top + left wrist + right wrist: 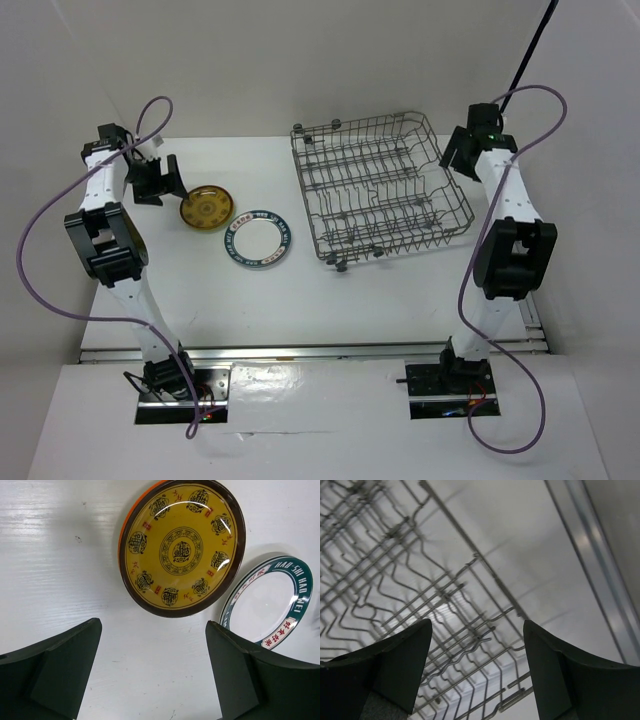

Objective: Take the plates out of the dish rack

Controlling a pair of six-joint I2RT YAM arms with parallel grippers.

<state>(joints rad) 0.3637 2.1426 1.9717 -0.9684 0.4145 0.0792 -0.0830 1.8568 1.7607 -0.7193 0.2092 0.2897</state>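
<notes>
Left hand [154,630], wide and empty, hovers over the amber plate [182,547], stacked on an orange plate [131,516]. A blue-rimmed plate [270,605] lies on the tabletop [300,300] at its 4 o'clock. The dish rack [380,185] looks emptied, with the right hand [477,630] wide above it.

The amber plate [182,550] hides all but a sliver of the orange plate [132,509] beneath.

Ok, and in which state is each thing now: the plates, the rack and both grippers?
dish rack: upright on the table, no plates in it.
amber plate: face up, stacked on an orange plate.
orange plate: under the amber one, only its edge shows.
blue-rimmed plate: flat on the table, beside the stack.
left gripper: open, empty, near the amber plate.
right gripper: open, empty, over the rack.
</notes>
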